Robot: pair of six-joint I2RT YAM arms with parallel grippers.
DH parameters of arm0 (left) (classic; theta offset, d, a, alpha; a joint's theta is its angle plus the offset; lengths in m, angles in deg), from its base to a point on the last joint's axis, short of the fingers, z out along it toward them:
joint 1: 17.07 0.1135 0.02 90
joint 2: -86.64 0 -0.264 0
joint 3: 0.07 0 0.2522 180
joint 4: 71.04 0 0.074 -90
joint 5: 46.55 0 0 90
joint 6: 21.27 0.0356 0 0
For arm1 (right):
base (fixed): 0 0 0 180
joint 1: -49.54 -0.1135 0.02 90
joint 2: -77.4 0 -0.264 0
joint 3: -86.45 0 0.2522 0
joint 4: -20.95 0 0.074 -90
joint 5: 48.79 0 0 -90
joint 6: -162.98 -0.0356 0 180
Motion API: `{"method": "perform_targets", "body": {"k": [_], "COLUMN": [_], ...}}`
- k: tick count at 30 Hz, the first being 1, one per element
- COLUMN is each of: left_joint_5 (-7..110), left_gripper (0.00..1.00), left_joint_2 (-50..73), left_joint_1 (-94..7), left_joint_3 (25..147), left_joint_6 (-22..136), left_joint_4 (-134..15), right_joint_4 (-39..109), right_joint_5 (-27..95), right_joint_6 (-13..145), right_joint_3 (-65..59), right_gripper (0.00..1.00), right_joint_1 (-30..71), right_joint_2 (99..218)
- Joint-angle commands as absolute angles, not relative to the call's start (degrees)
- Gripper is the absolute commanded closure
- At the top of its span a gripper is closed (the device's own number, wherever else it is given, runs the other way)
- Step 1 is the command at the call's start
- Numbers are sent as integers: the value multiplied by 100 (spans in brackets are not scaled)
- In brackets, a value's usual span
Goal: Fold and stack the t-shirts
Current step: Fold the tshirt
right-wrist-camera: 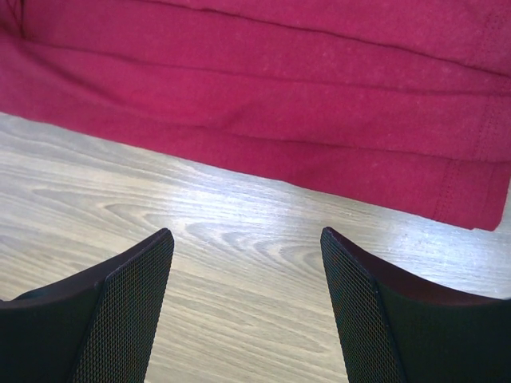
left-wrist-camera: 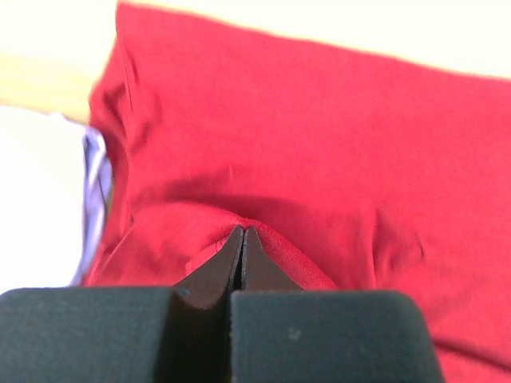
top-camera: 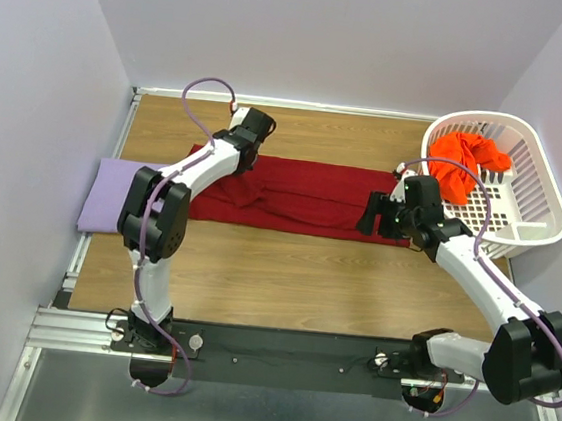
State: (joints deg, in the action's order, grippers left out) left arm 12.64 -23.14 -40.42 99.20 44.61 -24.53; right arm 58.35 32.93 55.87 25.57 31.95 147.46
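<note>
Left wrist alone shows left fingers point(left-wrist-camera: 217, 271) pinching crimson shirt point(left-wrist-camera: 319, 136).

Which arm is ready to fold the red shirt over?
Probably left: the left end effector is shut on a pinch of the red shirt, while the right end effector hangs open over the table, beside the hem.

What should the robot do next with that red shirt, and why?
Probably ease the right gripper forward onto the red shirt at its near hem and close. Its jaws stand open over the table, just short of the cloth, while the left gripper is shut on the shirt's other end.
</note>
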Motion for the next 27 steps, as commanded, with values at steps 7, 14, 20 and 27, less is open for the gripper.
{"method": "perform_targets", "body": {"k": [7,14,20,27], "left_joint_5": [865,1023,1172,1137], "left_gripper": [99,82,34,34], "left_joint_2": [-2982,-3202,-3009,-1736], "left_joint_1": [-3886,-3825,-3799,-3720], "left_joint_3": [11010,10984,10835,10012], "left_joint_6": [5001,5019,4922,4439], "left_joint_4": [-2854,-3038,-3065,-2836], "right_joint_4": [5791,5791,5791,5765], "right_joint_5": [2820,2714,3012,3040], "right_joint_6": [5803,5856,5786,5795], "right_joint_3": [2514,2321,2154,1899], "right_gripper": [19,19,19,32], "right_joint_1": [3169,3178,3178,3152], "right_joint_2": [14832,15087,15342,15887]}}
